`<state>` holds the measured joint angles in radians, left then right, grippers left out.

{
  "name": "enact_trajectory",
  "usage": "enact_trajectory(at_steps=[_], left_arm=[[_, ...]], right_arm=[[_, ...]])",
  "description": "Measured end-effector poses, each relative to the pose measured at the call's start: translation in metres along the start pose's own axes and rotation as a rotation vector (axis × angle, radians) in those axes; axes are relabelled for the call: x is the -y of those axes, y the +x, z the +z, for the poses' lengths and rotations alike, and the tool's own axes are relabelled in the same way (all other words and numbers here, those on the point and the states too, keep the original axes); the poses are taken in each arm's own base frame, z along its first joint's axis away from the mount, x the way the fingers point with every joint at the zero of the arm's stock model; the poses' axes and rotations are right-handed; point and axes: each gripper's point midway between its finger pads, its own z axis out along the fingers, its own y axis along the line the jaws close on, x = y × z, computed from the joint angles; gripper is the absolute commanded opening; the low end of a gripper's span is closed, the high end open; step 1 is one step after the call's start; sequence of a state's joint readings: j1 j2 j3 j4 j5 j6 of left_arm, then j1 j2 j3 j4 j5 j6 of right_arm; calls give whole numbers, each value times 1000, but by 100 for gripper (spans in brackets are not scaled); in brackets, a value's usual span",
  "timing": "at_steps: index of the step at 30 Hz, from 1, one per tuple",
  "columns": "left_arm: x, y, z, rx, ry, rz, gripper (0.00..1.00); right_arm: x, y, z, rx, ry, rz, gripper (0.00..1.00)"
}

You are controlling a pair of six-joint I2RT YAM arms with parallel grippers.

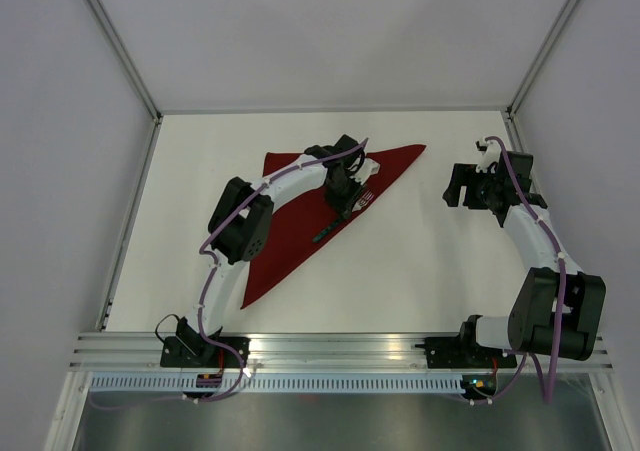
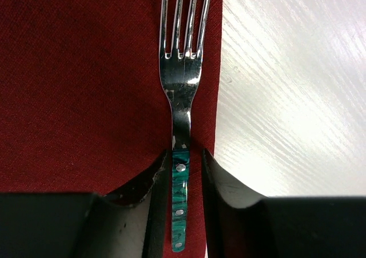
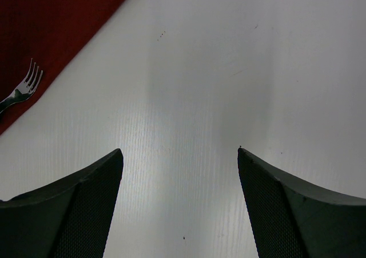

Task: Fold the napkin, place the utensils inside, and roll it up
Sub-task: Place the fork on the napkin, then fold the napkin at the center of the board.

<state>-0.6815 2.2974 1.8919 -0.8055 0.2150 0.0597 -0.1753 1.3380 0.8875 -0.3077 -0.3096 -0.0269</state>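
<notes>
Here, dark red napkin (image 1: 290, 231) (fork (image 2: 180, 92) at edge); left claw (image 2: 185, 153) parted astride it, right claw (image 3: 179, 150) agape.

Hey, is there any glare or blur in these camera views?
Left wrist view: strong glare on the white table, bright highlights on the silver-tined, green-handled fork. Right wrist view: soft sheen down the table. Top view: even light, no glare.

One dark red napkin (image 1: 295, 236), one fork (image 2: 180, 92), two grippers, left gripper (image 2: 180, 155), right gripper (image 3: 180, 149), one white table (image 1: 420, 271).
</notes>
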Motion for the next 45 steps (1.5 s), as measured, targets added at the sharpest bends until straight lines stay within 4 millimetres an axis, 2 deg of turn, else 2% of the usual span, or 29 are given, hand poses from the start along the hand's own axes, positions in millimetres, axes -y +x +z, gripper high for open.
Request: enact_trajectory(at_steps=[5, 14, 21, 33, 45], left_arm=[[3, 0, 0, -1, 2, 5, 39], [3, 0, 1, -2, 0, 7, 41], [3, -1, -1, 2, -2, 8, 48], [6, -14, -22, 53, -15, 19, 57], [10, -25, -43, 102, -17, 28, 59]], right_arm=[[0, 0, 0, 0, 0, 0, 86], [0, 0, 0, 0, 0, 0, 86], [0, 0, 0, 0, 0, 0, 86], [0, 0, 0, 0, 0, -3, 86], [-1, 0, 0, 0, -5, -5, 86]])
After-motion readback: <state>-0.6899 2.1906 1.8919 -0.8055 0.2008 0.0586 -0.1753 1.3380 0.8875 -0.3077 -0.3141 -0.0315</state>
